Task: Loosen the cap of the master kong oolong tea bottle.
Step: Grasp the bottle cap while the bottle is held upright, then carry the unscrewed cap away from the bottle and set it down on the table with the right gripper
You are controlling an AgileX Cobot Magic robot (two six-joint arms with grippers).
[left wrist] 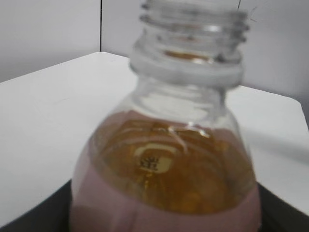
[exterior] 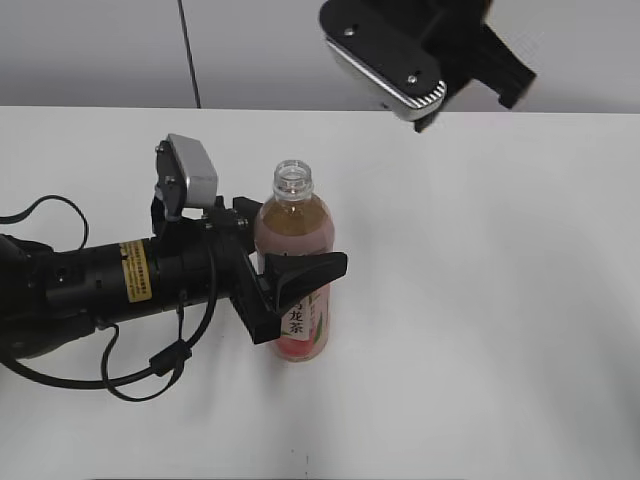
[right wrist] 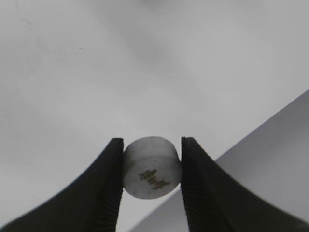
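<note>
On the left, the master kong oolong tea bottle [exterior: 293, 265] is kept upright on the white tabletop [exterior: 480, 300], clamped around its labelled body by the left tool [exterior: 285, 270]. Its threaded neck [left wrist: 190, 41] is seen bare and open. To the right, raised above the tabletop, the cap [right wrist: 151, 166] is pinched between the fingers of the right tool [right wrist: 151, 180].
</note>
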